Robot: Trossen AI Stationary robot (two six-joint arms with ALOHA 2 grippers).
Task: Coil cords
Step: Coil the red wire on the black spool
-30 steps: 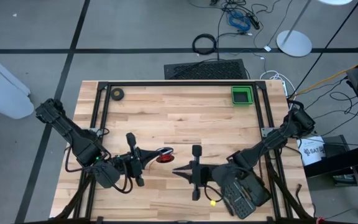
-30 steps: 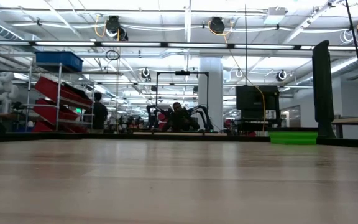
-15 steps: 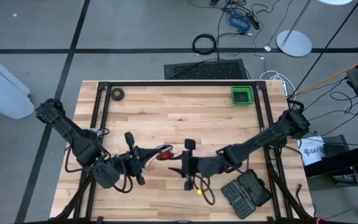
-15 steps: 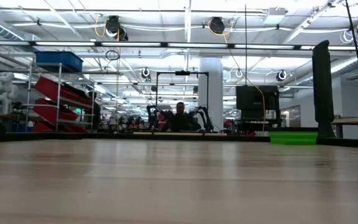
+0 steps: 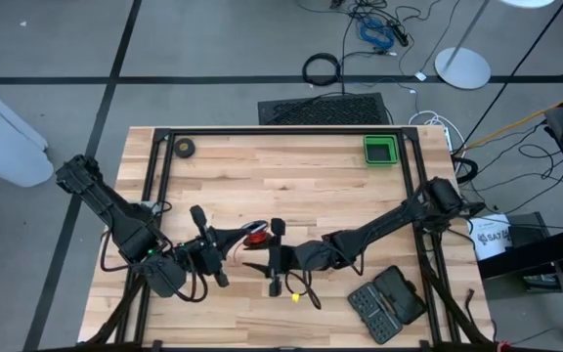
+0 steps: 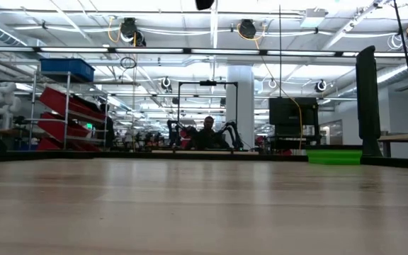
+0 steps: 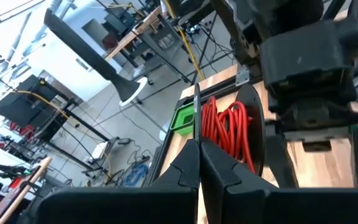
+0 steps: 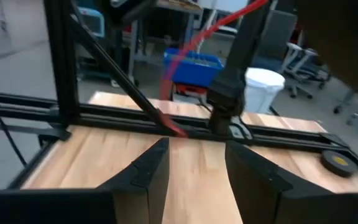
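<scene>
The tabletop (image 5: 291,176) is showing pale wood in butcher-block strips, smooth with a light satin sheen. The frame (image 5: 281,131) bordering it is appearing as matt black metal. The cords (image 7: 229,127) are presenting a smooth, slightly glossy red plastic jacket. The left tool (image 7: 199,168) is showing dark, matt, moulded-looking fingers; the right tool (image 8: 194,171) is showing the same dark matt finish. The green tray (image 5: 380,150) is looking like smooth plastic. The case (image 5: 387,304) is appearing as dark textured plastic. The floor (image 5: 213,59) is looking like smooth grey concrete.

Bright, even overhead light; ceiling lamps (image 6: 129,28) glare, and the right wrist view is motion-blurred.
</scene>
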